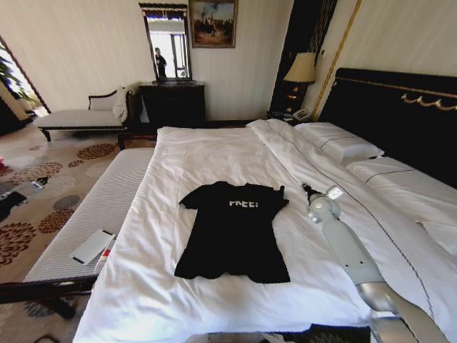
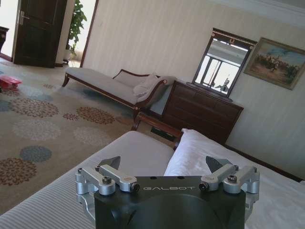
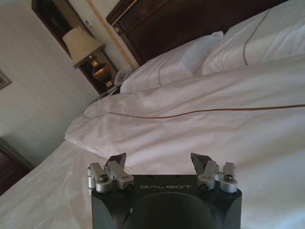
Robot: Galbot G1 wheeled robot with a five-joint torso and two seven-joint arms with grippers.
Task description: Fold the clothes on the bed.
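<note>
t-shirt (image 1: 234,232) flat on bed (image 1: 178,286) | both end effectors wide, l (image 2: 163,167) r (image 3: 158,164)

You are looking at the black T-shirt (image 1: 233,232) lying flat and unfolded, "FREE!" lettering facing up, collar pointing toward 12 o'clock, on the white duvet of the bed (image 1: 200,153) near its foot.

Probably hotel bedroom: bed (image 1: 214,153), chaise (image 1: 78,118).

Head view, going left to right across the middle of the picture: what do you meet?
Patterned carpet → striped bench with a white flat device → black T-shirt on the bed → right gripper → pillows.
</note>
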